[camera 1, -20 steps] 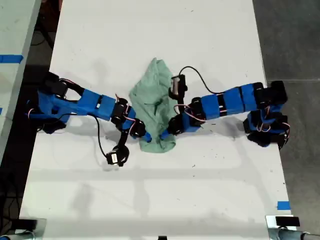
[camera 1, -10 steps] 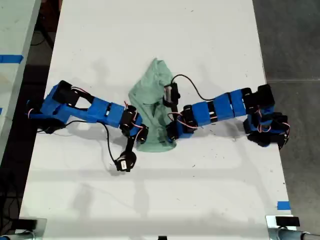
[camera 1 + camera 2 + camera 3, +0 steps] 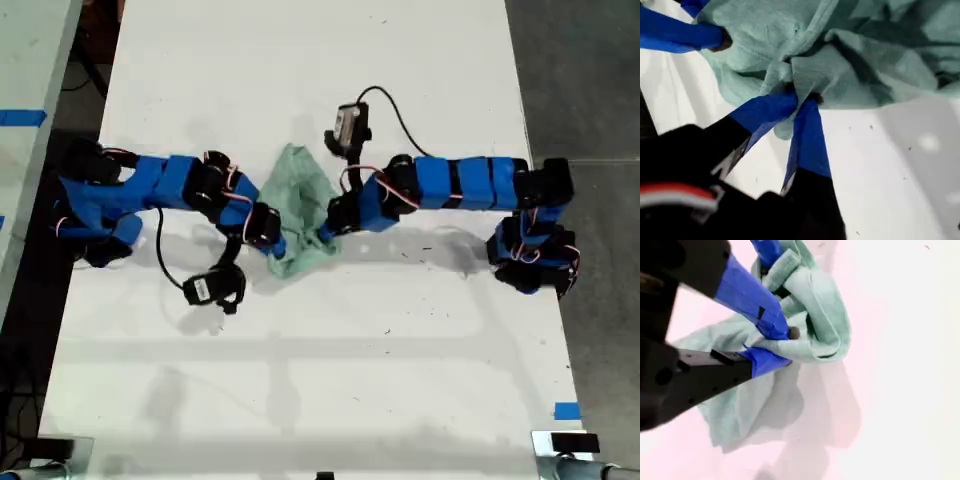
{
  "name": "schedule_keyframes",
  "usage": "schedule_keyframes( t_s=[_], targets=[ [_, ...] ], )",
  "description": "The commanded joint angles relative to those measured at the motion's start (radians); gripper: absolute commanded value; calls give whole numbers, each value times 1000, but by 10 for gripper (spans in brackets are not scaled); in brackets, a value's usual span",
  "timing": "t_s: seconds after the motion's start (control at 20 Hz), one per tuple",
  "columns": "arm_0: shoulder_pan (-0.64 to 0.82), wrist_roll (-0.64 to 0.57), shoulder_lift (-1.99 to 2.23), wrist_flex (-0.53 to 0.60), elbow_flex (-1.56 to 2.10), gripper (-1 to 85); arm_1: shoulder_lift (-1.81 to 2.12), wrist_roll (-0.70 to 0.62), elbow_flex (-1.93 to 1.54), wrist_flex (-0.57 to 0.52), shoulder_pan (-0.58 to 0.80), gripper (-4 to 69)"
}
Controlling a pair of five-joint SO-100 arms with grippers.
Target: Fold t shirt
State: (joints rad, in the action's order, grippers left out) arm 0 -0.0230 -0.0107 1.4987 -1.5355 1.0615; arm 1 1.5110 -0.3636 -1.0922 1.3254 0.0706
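Both grippers, my first gripper (image 3: 800, 100) and my second gripper (image 3: 782, 347), pinch the bunched pale mint-green cloth t shirt (image 3: 297, 205) between them on the white table (image 3: 300, 380); uneven pulling could slip a hem free.

A robotics lab or workshop it looked, long white worktable (image 3: 300, 380) on grey floor (image 3: 585, 80), blue tape marks (image 3: 566, 410), two blue arms with exposed wiring.

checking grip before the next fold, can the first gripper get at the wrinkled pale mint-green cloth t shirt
Very likely yes: my first gripper has its jaws shut on an edge fold of the pale mint-green cloth t shirt. My second gripper pinches another fold nearby, not blocking.
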Motion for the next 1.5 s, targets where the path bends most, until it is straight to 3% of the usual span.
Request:
schedule_keyframes(
  t_s=[0.0,0.1,0.15,0.2,0.25,0.35,0.4,0.45,0.5,0.55,0.6,0.7,0.8,0.95,1.05,1.2,1.3,1.4,1.45],
  targets=[
    [189,-61,141,-31,-8,-2,83,-69,49,-38,147,6],
    [307,-106,140,-34,-5,-2,57,-104,52,-84,241,5],
    [356,-112,130,-35,3,57,38,-120,66,-100,279,22],
    [399,-115,123,-37,3,167,23,-140,84,-104,316,144],
    [443,-123,124,-41,0,225,25,-150,97,-86,357,274],
    [532,-144,183,-52,2,258,87,-169,109,5,454,299],
    [571,-160,229,-55,2,242,140,-179,106,60,505,299],
    [604,-181,281,-55,0,155,204,-195,91,106,548,296],
    [630,-199,341,-55,-5,8,278,-206,66,150,586,288],
    [650,-213,410,-55,0,-1,356,-221,35,192,615,123],
    [666,-219,497,-57,15,-2,431,-204,2,249,638,12],
    [672,-213,721,-46,98,-2,626,-202,-144,268,614,12],
    [565,-179,985,43,339,-2,874,-130,-408,225,500,12],
    [225,-72,1359,426,1043,-2,1361,-3,-1020,-20,265,12],
    [163,-46,1489,663,1443,-2,1623,35,-1353,-117,175,12],
    [181,-107,1595,844,1809,-2,1905,67,-1733,-129,89,12],
    [195,-135,1833,841,2054,-2,1990,110,-1917,-66,81,11],
    [170,-86,2109,669,2114,-2,1994,133,-1977,-84,81,11],
    [198,-95,2071,686,2115,-2,1994,146,-1974,-77,92,10]
  ],
)
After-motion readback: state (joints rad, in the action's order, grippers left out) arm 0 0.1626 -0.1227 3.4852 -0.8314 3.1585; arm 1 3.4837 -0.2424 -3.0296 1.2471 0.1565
